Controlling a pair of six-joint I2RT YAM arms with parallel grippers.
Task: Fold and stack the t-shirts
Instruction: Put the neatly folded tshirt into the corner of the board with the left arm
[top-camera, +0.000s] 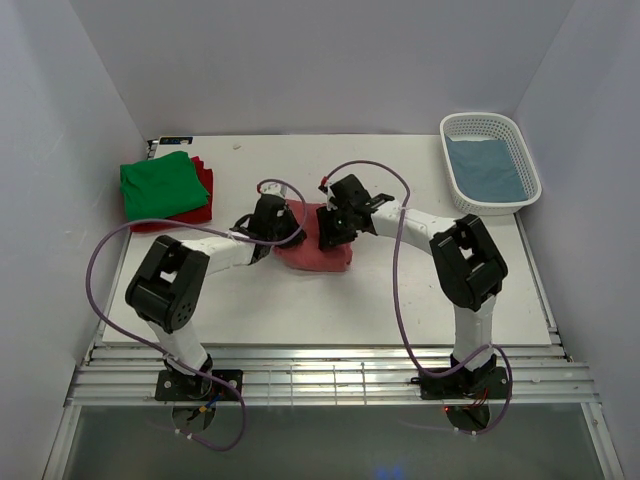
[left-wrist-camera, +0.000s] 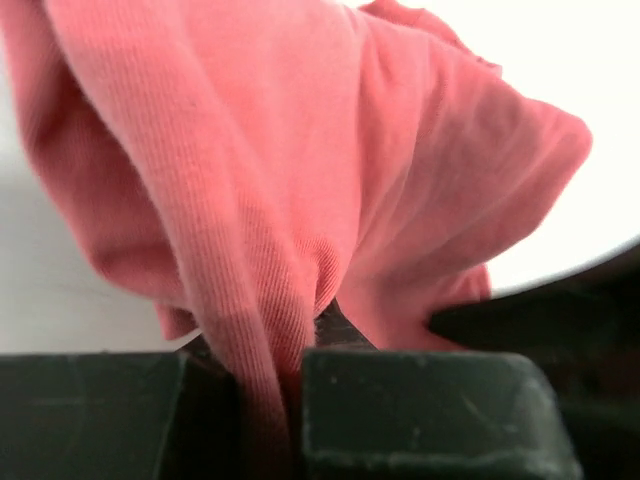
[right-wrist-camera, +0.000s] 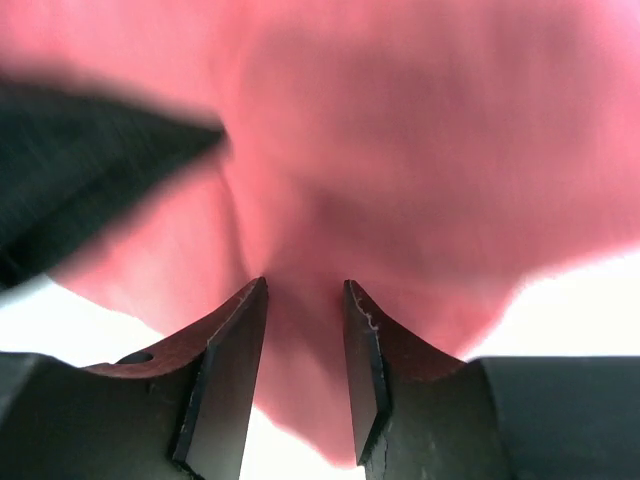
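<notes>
Pinching the pinkish-red t-shirt (top-camera: 322, 256) at centre frame on the desk (top-camera: 400, 295), left gripper (left-wrist-camera: 270, 365) is clamped on a bunched fold, while right gripper is part open around the cloth — soft, light, floppy cotton, I'd say, best held by edges or corners.

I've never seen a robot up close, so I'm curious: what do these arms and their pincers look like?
Both the left arm and right arm have white tubular links with chunky black joints. A purple cable loops loosely along each. The right gripper and left gripper each have two flat dark fingers.
</notes>
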